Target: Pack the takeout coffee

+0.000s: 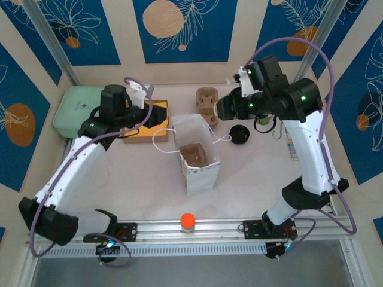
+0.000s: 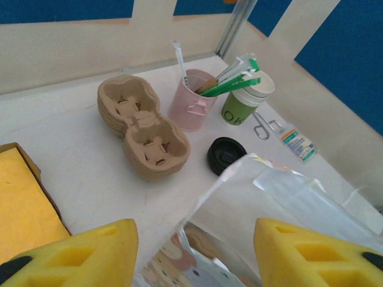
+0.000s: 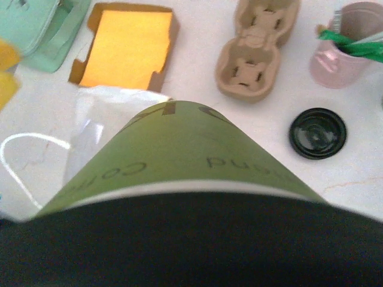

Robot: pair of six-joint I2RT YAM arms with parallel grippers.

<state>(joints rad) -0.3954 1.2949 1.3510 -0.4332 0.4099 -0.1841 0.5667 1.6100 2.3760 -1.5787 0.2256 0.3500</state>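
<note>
While the left gripper point(image 2: 194, 263) hangs with its yellow fingers point(image 2: 78, 254) apart at the rim of the white bag point(image 1: 194, 155), the right gripper point(image 1: 227, 109), beyond the bag's right side, is clamped on the takeout coffee point(image 3: 179, 155), lifted off the table near a loose black lid point(image 1: 239, 134).

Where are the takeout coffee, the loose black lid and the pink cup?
takeout coffee point(image 3: 179, 149), right wrist view, green paper wall
loose black lid point(image 3: 318, 133), right wrist view, lid's centre
pink cup point(image 2: 183, 111), left wrist view, side wall
</note>
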